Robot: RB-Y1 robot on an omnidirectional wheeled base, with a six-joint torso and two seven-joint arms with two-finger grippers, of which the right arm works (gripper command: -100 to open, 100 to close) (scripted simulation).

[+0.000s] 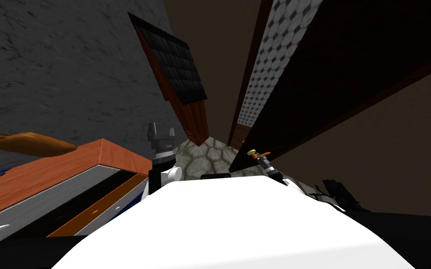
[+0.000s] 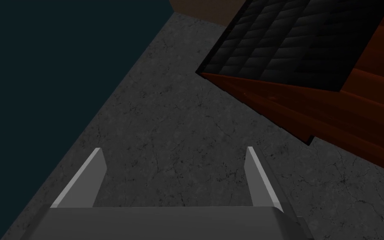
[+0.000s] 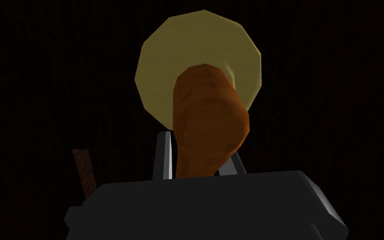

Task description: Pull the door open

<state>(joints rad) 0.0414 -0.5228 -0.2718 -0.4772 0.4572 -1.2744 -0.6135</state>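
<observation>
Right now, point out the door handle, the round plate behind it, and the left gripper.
door handle (image 3: 210, 112): right wrist view, middle of the brown lever.
round plate (image 3: 195, 46): right wrist view, its bare yellowish face beyond the lever.
left gripper (image 2: 173, 148): left wrist view, midway between its open fingertips.

We note door (image 1: 350, 70) very dark brown; handle (image 3: 205, 121) orange-brown; round plate (image 3: 166, 54) dull yellow; wall (image 1: 46, 60) grey, finely cracked; floor (image 1: 205, 156) grey-beige cobbles; strip (image 1: 275, 56) white-grey hexagons.

The brown rounded handle (image 3: 207, 125) covers part of its round yellow plate (image 3: 195, 41); the body of the right gripper (image 3: 199, 146) hides its near end.
</observation>
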